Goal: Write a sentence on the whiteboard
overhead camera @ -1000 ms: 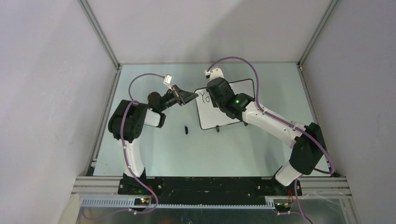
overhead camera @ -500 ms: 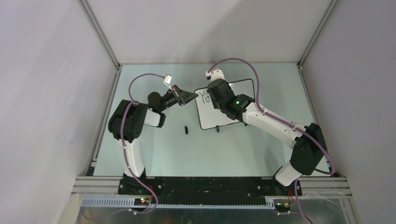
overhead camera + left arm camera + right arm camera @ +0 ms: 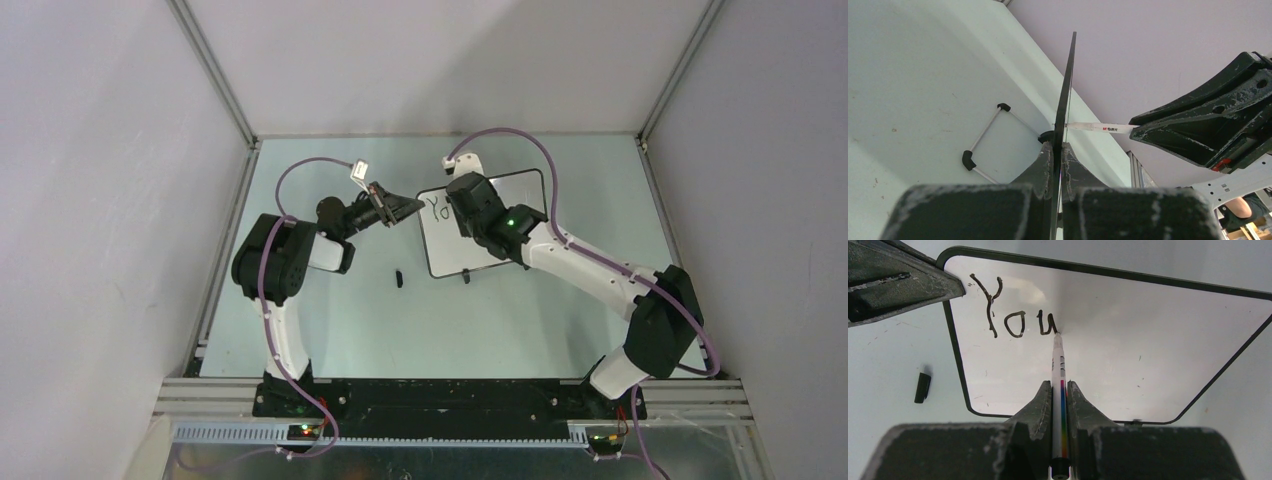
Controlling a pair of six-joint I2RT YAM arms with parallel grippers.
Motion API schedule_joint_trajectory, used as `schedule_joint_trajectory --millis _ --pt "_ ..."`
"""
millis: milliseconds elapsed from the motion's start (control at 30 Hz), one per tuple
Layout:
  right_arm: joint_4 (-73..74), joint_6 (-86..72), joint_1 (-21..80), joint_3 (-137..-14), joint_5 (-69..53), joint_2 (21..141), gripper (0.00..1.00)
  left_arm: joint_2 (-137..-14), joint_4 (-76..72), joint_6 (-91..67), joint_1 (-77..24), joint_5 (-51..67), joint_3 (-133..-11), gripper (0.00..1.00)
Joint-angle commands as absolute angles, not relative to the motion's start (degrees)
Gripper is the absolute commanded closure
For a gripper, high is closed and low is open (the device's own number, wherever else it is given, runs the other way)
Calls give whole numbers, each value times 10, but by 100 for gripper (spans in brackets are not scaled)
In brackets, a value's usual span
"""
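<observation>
One word of the sentence (image 3: 1010, 315), "You", stands in black at the upper left corner of the whiteboard (image 3: 1148, 345); the rest is yet to be written, so I judge the task barely a quarter done. At the left, the left fingers (image 3: 1042, 167) are pressed together on the board's left edge, pinching its thin black frame and steadying it where it sits towards the far middle of the tabletop (image 3: 520, 320). Just below them on the bare tabletop lies a small black cap (image 3: 397, 277), apart from the board and out of the writing path. Across the board, the marker (image 3: 1058, 362) has its tip touching the surface at the tail of the "u", and the right fingers (image 3: 1040, 401) clamp its barrel from both sides, pointing it up the board. To the right of the tip the white surface is bare all the way to the frame, with room below for a second line. Nothing seems to block the stroke; the likelier trouble is the board shifting under the tip's pressure.
</observation>
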State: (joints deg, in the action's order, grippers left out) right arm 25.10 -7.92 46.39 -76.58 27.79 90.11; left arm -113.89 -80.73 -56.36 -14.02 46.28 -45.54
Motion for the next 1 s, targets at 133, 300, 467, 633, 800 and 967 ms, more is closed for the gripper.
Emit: schedule_joint_trajectory --millis 133,300,467,633,800,967 --pt "225 -87 452 -738 247 834 100 -1109 -833 -561 -145 478 -459 100" --pt "197 -95 428 -705 223 787 100 -1109 -832 -560 -145 478 -460 100" --pt "196 -99 401 -695 230 775 100 -1108 -832 -561 -145 479 -460 100" --pt "189 -102 384 -696 223 779 100 -1106 -833 -562 -146 480 -459 100" --pt "176 -100 383 -695 216 784 100 -1106 -833 -562 -145 479 -459 100" --pt "179 -97 377 -695 225 790 100 -1106 -832 -562 -145 480 -460 100"
